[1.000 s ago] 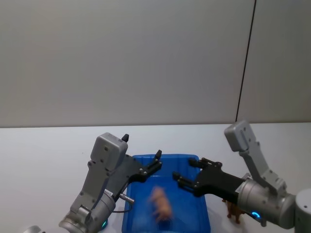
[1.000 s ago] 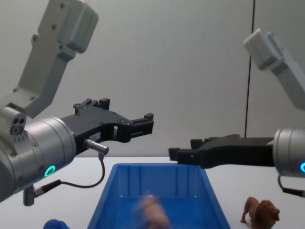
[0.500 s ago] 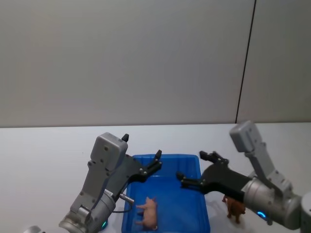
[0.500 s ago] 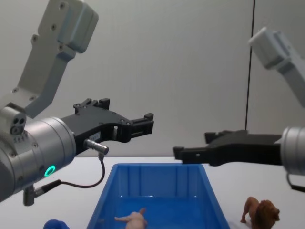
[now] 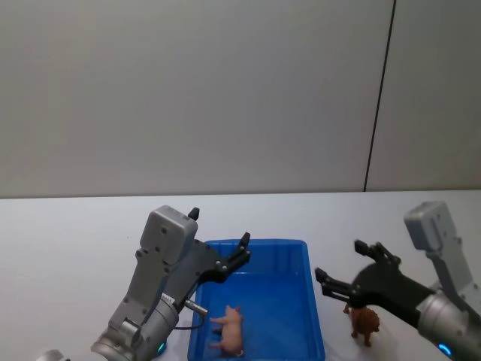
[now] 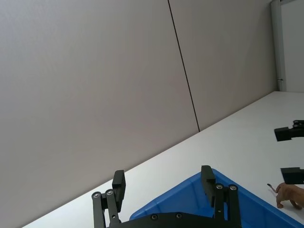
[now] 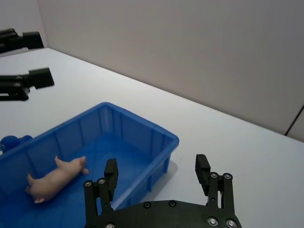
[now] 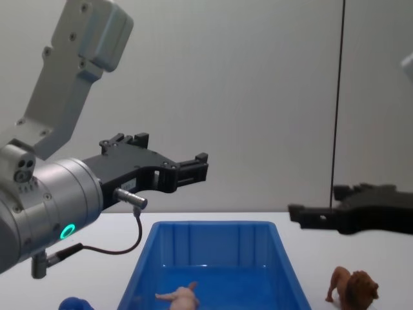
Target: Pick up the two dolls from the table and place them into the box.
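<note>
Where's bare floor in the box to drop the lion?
The box floor is bare across its far half and along the right wall. Crowded near-left, where the pink pig lies. Left gripper hovers over the far-left corner; right gripper hangs above the lion.

Both arms are built alike: a pale grey, boxy link with rounded corners runs into a brushed silver barrel. On the left arm point(image 8: 55, 200) the barrel carries a glowing green ring light point(image 8: 66, 230), a round knuckle with two small dark holes, a metal plug and a thin black cable point(image 8: 139, 232), while the right arm point(image 5: 440, 248) shows a small blue light. The left gripper point(image 6: 162, 174) and right gripper point(image 7: 156, 161) are matt black, flat-plated frames studded with small silver screws point(image 7: 211, 221), each ending in two short, blocky black fingers point(image 6: 118, 183).
</note>
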Tool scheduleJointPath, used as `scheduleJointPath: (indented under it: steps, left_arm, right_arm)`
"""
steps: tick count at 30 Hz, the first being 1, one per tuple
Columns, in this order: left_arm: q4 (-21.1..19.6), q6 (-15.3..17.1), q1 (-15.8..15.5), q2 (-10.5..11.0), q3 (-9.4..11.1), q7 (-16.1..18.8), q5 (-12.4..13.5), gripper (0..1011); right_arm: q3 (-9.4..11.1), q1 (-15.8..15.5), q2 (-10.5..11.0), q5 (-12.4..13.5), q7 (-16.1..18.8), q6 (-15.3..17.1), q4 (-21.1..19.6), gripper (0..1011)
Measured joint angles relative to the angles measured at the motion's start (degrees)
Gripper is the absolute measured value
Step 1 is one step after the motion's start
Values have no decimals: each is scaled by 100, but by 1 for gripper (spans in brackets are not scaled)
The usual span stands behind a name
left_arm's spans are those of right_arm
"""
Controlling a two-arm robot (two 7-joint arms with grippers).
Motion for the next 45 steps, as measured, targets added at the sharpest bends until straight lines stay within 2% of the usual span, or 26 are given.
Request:
scheduleJointPath:
  steps: [13, 25, 32, 36, 39, 44, 45]
  left_arm:
    - [0, 0, 0, 0, 0, 0, 0, 1001]
    - [0, 0, 0, 0, 0, 0, 0, 1001]
    - [0, 0, 0, 0, 0, 0, 0, 1001]
    - [0, 0, 0, 0, 0, 0, 0, 1001]
    - [0, 0, 0, 0, 0, 0, 0, 1001]
    - [0, 0, 0, 0, 0, 0, 0, 1001]
    - [0, 0, 0, 0, 0, 0, 0, 1001]
  right_arm:
    - [70, -409, 230, 205, -269, 179, -51, 1001]
    - [46, -505, 244, 265, -389, 319, 173, 982]
    - [23, -519, 225, 272, -438, 360, 251, 821]
    - [15, -530, 221, 284, -468, 369, 268, 675]
    - [13, -541, 220, 290, -486, 369, 270, 616]
    - [10, -579, 232, 287, -545, 332, 232, 441]
    - [10, -584, 234, 283, -555, 318, 224, 435]
